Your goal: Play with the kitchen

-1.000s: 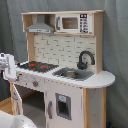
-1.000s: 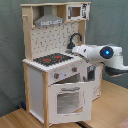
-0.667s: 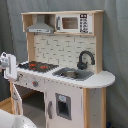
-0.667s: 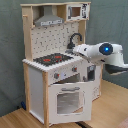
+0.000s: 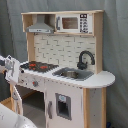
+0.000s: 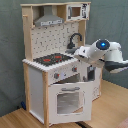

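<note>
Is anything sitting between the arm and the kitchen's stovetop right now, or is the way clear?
Nothing visible stands between them. In the second exterior view the arm hangs just beside the kitchen, above its half-open oven door, and the stovetop holds no loose items. The gripper itself is in view.

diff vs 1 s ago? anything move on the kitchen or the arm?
Only the arm visibly moved. The arm is slightly lower beside the kitchen in both exterior views, and the oven door hangs ajar as before. Nothing was taken hold of or let go.
</note>
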`<state>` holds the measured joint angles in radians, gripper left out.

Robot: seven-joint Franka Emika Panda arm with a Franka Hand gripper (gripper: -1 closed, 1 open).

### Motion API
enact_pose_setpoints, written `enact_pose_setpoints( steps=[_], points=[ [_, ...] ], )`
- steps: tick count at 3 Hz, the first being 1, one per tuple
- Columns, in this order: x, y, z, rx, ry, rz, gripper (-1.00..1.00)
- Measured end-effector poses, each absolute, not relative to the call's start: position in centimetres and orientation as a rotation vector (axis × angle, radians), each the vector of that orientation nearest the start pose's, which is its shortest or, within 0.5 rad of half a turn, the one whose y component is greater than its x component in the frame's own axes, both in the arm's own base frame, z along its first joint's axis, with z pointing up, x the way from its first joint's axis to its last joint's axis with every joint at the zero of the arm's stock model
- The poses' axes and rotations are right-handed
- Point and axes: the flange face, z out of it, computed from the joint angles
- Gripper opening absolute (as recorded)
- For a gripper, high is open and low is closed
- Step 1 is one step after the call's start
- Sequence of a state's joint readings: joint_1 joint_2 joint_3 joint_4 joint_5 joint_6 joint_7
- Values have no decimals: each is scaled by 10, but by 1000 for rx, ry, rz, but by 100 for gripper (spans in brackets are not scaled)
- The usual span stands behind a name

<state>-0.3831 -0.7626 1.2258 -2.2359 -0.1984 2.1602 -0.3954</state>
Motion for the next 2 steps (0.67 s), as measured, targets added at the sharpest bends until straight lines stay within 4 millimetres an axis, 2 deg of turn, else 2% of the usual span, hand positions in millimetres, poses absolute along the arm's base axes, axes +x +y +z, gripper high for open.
enact_pose_setpoints(
  steps=[2],
  points=[
    [301, 387, 440, 1953, 1565, 236, 100]
  ],
)
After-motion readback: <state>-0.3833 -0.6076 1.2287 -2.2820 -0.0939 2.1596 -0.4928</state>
